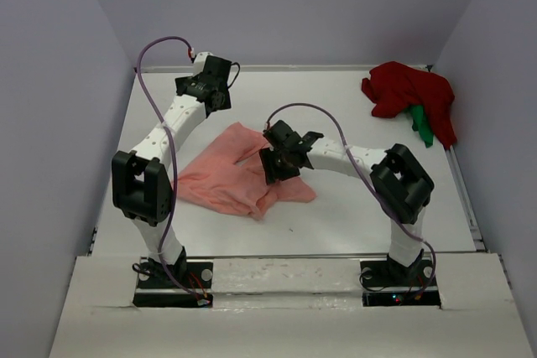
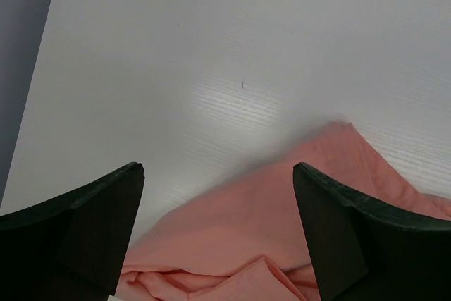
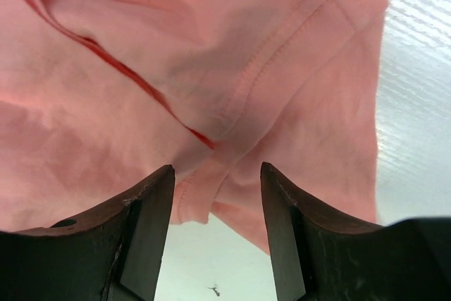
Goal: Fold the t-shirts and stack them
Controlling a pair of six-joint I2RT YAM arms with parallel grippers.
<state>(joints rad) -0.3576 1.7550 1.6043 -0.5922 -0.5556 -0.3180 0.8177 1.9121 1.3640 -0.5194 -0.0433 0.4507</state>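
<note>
Barely started. Salmon-pink t-shirt (image 1: 231,175) lies crumpled mid-worktop (image 1: 336,224), unfolded. Dark red t-shirt (image 1: 409,94) and green t-shirt (image 1: 421,127) are heaped far right. My left end effector (image 2: 218,167) is wide, empty. My right end effector (image 3: 216,167) is parted over the pink hem, gripping nothing.

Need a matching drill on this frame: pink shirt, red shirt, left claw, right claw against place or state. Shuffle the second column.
1 pink shirt
2 red shirt
3 left claw
4 right claw

A far right corner
B open, over pink cloth
C mid-table, crumpled
D wide open, bare table ahead

Pairs: 1-C, 2-A, 3-D, 4-B
</note>
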